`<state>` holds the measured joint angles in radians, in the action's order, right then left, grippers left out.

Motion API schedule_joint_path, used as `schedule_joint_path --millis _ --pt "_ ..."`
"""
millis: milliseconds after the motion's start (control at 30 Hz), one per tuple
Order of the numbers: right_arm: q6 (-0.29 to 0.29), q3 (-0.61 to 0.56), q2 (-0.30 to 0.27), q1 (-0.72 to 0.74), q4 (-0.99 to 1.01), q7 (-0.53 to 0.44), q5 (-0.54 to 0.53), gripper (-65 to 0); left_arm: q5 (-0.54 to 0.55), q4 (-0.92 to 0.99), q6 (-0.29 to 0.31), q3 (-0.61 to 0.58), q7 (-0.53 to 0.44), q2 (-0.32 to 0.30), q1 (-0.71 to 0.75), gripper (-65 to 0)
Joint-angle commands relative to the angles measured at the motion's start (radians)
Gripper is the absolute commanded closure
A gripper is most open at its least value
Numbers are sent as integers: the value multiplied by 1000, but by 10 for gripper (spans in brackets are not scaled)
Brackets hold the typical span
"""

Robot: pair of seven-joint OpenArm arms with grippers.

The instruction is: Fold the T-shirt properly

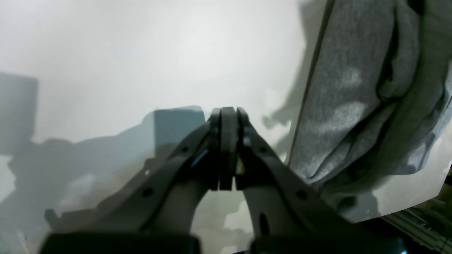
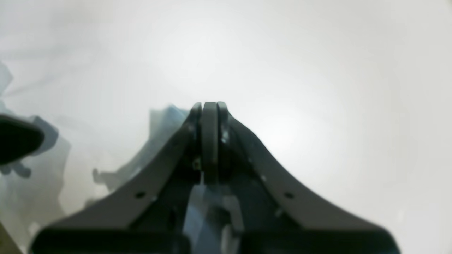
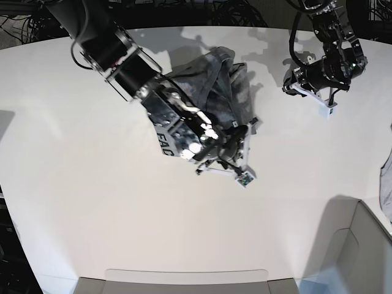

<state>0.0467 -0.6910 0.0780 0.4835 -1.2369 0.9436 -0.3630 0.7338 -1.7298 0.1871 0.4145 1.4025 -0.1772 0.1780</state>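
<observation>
The heather-grey T-shirt lies crumpled in a heap at the far middle of the white table. In the left wrist view, its folds fill the right side. My left gripper is shut and empty over bare table, just left of the shirt's edge. In the base view it hangs to the right of the heap. My right gripper is shut and empty over bare table. In the base view it sits at the heap's near edge, and that arm covers part of the shirt.
A grey bin stands at the near right corner. A flat grey tray lies along the near edge. Another grey cloth shows at the right edge. Cables run behind the table's far edge.
</observation>
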Motion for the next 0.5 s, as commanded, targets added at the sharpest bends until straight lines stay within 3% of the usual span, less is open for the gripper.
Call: schedule_joint_path --millis 0,233,367,467 --pt "0 1 18 45 12 -19 5 0 17 -17 2 4 -6 -8 -7 0" --pt "0 1 12 -1 -11 -18 -1 0 17 -17 2 4 -6 -8 -7 0" --pt "2 9 -86 -81 -278 -24 -3 0 19 -17 2 4 -6 -6 -24 0" --pt "5 86 -163 -127 -456 -21 -3 0 20 -19 2 -4 -6 -5 -59 0"
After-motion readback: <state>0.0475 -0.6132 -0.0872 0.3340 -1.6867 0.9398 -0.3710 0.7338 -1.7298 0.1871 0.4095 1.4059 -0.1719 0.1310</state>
